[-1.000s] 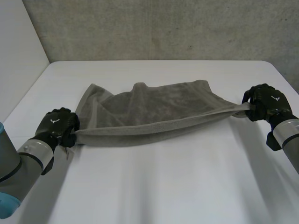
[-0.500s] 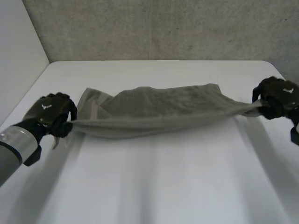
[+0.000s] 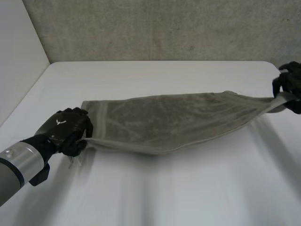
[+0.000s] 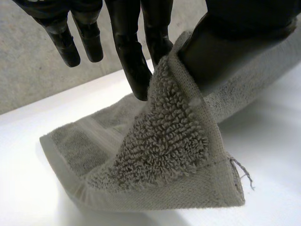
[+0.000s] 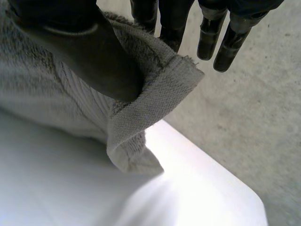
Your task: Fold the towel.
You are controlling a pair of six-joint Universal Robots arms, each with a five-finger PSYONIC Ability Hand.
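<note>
You have the towel (image 3: pixel 174 122) stretched wide across the white counter (image 3: pixel 155 193), with one hand at each end. Your left hand (image 3: pixel 66 129) is at the towel's near left corner, low over the counter. In its wrist view the thumb presses the hemmed corner against one of the fingers (image 4: pixel 136 70), so the cloth is held in a pinch while the other fingers hang straight and free beside it. A loose thread trails from that corner. Your right hand (image 3: pixel 290 84) is near the counter's right edge and pinches the opposite corner the same way, with the thumb on one face of the cloth, the fingers behind it and the hem curling past the thumb. Between the hands the towel runs as one long sheet, and its near edge sags in the middle. It seems to rest on the counter there, though the head view does not make the contact certain. A woven border stripe crosses the left end. A grey wall (image 3: pixel 164 28) stands behind the counter.
</note>
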